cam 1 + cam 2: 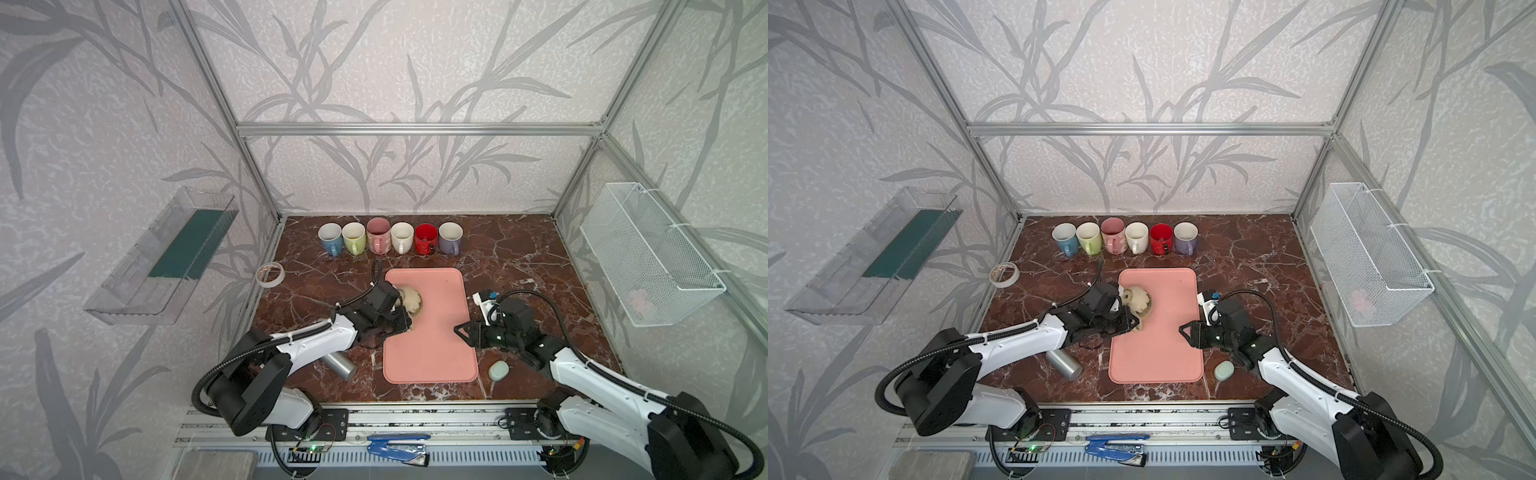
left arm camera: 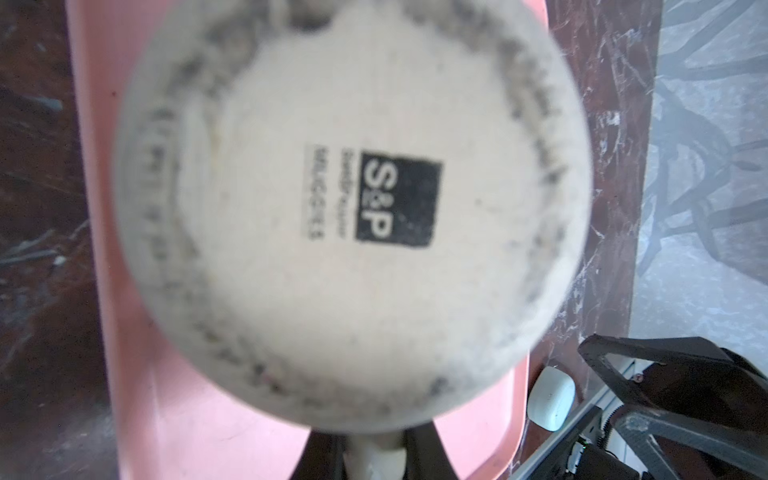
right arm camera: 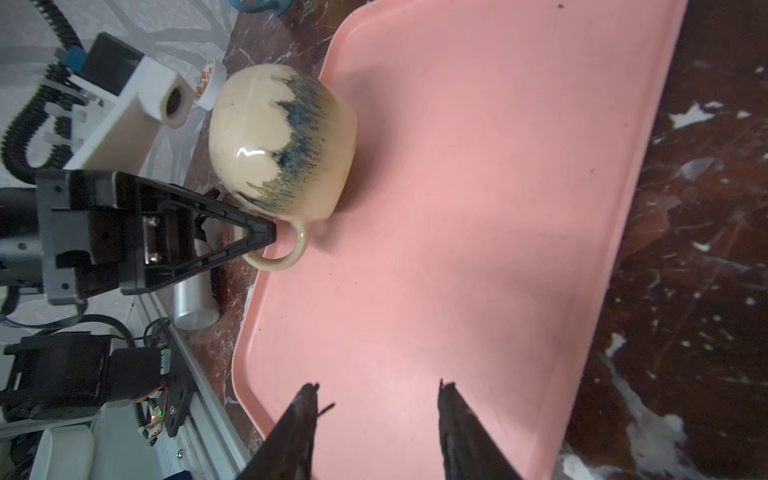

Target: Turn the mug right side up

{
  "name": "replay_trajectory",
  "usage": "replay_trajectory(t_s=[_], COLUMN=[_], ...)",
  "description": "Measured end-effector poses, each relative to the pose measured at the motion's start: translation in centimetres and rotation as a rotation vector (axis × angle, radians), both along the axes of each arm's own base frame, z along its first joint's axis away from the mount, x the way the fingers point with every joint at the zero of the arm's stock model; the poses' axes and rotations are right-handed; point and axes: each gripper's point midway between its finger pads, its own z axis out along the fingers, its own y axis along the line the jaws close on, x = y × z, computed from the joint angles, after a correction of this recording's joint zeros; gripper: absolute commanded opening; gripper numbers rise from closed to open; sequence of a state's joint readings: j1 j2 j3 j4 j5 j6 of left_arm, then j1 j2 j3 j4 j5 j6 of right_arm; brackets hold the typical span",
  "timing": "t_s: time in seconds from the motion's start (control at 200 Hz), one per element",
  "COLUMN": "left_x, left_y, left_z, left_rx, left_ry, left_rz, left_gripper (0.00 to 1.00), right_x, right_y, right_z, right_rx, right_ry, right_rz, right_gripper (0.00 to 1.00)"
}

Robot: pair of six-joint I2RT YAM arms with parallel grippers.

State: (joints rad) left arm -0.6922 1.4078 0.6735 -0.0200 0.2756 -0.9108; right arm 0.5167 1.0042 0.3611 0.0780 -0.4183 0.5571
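Pinching handle [image 3: 291, 258] of inverted cream mug [image 3: 282, 141] with left gripper [image 3: 269, 235], right gripper [image 3: 378, 399] spread and empty; next, lift clear of pink tray [image 3: 498, 208], roll upright.

left hand [image 3: 266, 237]: clamped tight | right hand [image 3: 378, 388]: parted, hovering

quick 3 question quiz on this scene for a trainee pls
1. True or false: the cream mug stands rim up on the pink tray.
2. The left gripper is shut on the mug's: A) handle B) rim C) base.
3. How many mugs stand in the back row?
Key: 1 false; 2 A; 3 six.
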Motion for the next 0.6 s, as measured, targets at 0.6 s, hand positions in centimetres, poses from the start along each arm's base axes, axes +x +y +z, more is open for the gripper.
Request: replay_trajectory(t_s=[0.6], left_x=[1.0], left_y=[-1.1], left_z=[2.0], left_rx=[-0.231], left_ry=[-0.094], left_rz=[-0.003], left_gripper=[0.0], right_x=[0.2], right_y=[3.9], right_z=[1.1], right_rx=[0.277], right_ry=[0.088], right_rz=[0.087], right_gripper=[0.67])
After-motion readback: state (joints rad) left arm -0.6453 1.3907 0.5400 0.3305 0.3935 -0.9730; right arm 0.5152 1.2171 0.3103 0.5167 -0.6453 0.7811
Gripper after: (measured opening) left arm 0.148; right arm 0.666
